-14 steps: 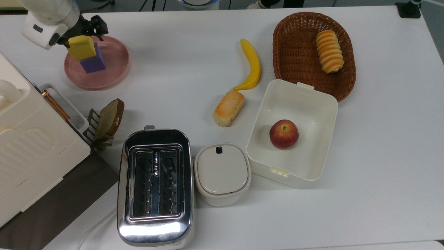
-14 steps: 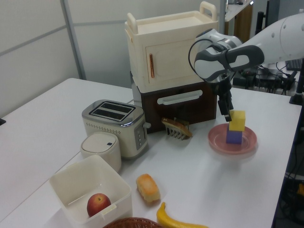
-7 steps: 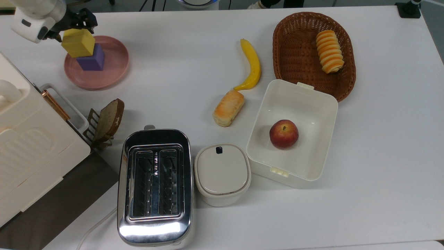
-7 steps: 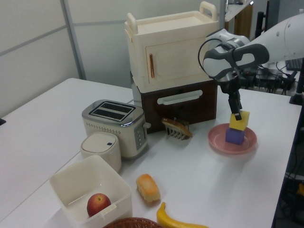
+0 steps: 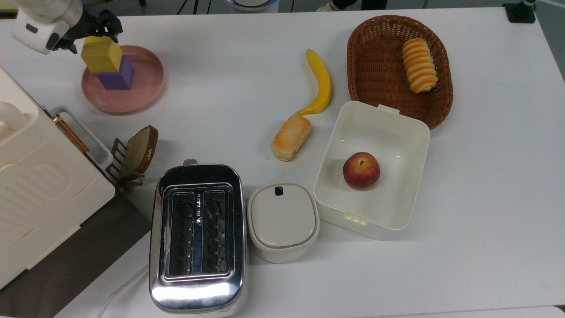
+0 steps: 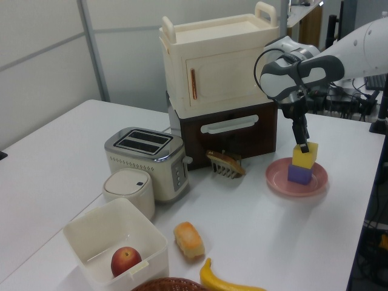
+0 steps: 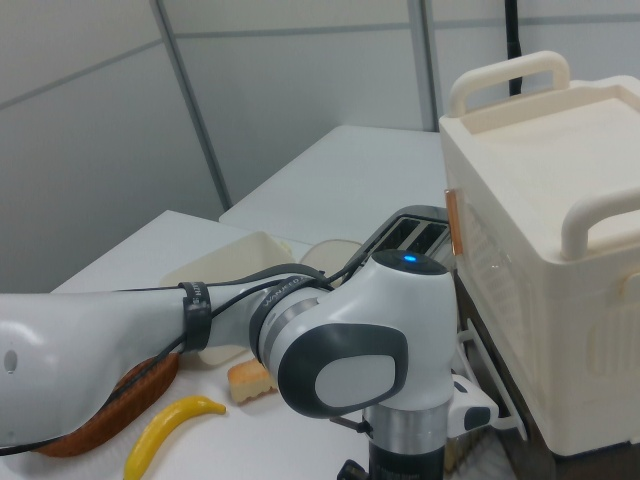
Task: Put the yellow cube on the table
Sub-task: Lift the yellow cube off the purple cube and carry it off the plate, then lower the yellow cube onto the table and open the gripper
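At the open hand (image 5: 98,39): the yellow cube (image 5: 101,54), atop the purple cube (image 5: 116,75) on the pink plate (image 5: 145,86), not yet on the white bench (image 5: 229,88). Probably light, rigid, sharp-edged; best held by opposite flat faces.

White table (image 5: 494,176), pink plate (image 5: 145,95) at ten o'clock, basket (image 5: 379,66) at one, banana (image 5: 321,84) and bun (image 5: 290,137) near centre, open box (image 5: 415,145) beside them, toaster (image 5: 197,238) and lidded pot (image 5: 282,221) at six, cabinet (image 5: 39,185) at eight
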You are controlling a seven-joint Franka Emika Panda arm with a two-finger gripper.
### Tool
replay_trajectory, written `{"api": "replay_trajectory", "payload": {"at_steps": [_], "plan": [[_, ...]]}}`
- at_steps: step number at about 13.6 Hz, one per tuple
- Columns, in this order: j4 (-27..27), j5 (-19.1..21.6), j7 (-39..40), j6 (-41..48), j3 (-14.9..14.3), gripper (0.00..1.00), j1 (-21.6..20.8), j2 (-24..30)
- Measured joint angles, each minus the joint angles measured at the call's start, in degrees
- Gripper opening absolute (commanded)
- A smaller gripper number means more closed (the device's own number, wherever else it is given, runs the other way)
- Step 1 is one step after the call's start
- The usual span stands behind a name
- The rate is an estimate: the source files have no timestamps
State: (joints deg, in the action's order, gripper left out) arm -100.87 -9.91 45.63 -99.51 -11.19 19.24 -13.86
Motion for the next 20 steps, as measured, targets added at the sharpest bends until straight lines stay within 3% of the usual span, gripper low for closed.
{"api": "replay_trajectory", "payload": {"at_steps": [3,4,6,7,12,14,17,20], "plan": [[-0.46,0.00,0.00,-0.68,0.15,1.00,-0.04,-0.18],[-0.68,0.00,0.00,-1.39,0.17,0.91,-0.04,-0.25],[-1.15,0.00,0.00,-2.38,0.18,0.24,-0.04,-0.41],[-1.37,0.00,0.00,-2.57,0.18,0.00,-0.04,-0.43],[-1.26,0.11,-0.52,-0.31,0.81,0.00,-0.46,1.39],[-1.25,1.02,-2.21,2.13,1.10,0.00,-2.64,3.65],[-1.41,2.30,-10.46,4.67,1.61,0.02,-9.82,5.65],[-1.63,4.73,-24.07,4.68,2.15,0.02,-19.73,5.28]]}}
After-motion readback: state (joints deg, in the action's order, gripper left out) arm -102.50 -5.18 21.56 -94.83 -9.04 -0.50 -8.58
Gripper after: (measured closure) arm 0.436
